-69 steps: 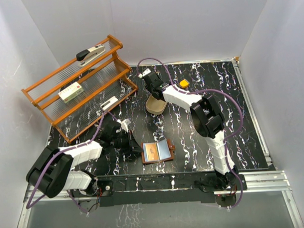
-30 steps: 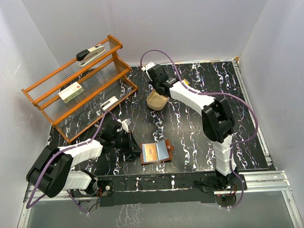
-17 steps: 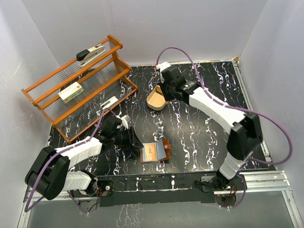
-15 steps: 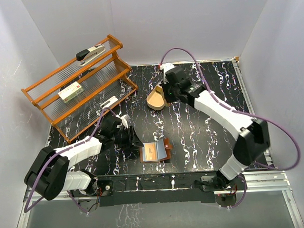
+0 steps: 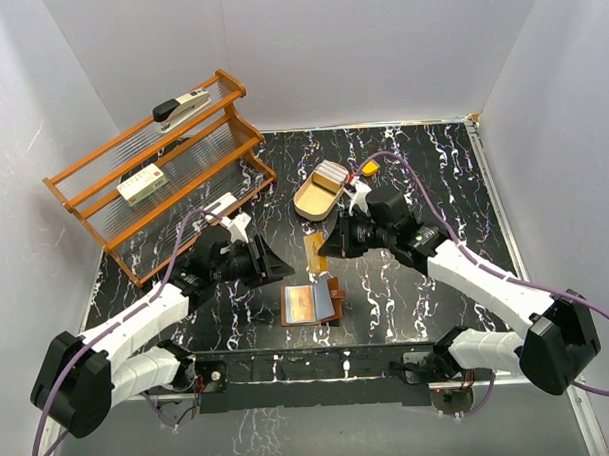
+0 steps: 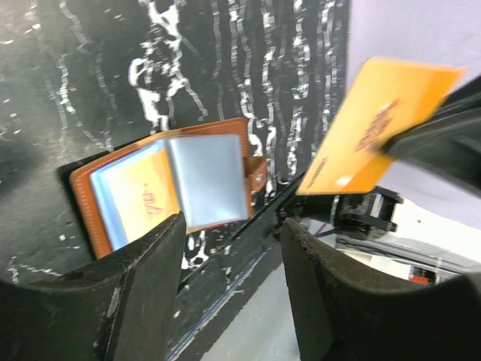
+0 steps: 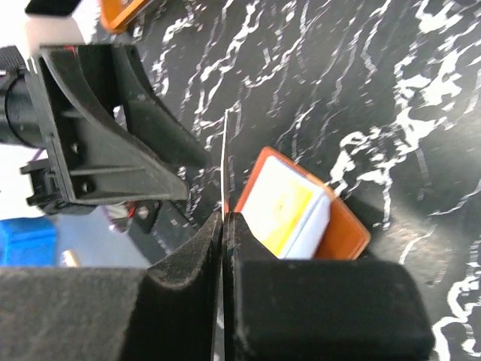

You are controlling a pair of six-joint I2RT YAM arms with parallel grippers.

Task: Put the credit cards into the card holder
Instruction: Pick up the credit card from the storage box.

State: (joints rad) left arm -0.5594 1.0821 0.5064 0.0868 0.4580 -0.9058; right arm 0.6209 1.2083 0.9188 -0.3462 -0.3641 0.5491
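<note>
**mo:** Wondering about the right claw (image 5: 332, 243): clamping anything?

**jay:** Yep, pinching an orange card (image 5: 313, 254) by one end, jaws squeezed tight on it. Showing up edge-on in its own wrist view, just a thin line between the fingers (image 7: 192, 252). Hanging tilted in the air over the table (image 5: 433, 183), just on the far side of the holder (image 5: 311, 304), not touching it.

**mo:** And the left claw (image 5: 276, 264)?

**jay:** Gaping open, gripping nothing. Hovering just left of the holder, tips pointing roughly toward the card.

**mo:** Holder doing what, exactly?

**jay:** Lying spread open on the table near the front edge, snap tab sticking out on the right. Showing an orange-ish panel on one page and a bluish-grey sleeve on the other.

**mo:** Asking about the other cards (image 5: 329, 174) too.

**jay:** Sitting stacked in the tray (image 5: 306, 201) further back, well apart from the holder, pale one on top. Yellow block (image 5: 367, 169) lying just right of the tray. Rack (image 5: 232, 87) standing back left, carrying a stapler (image 5: 180, 106) up top and a white-green box (image 5: 143, 184) one shelf down.
</note>
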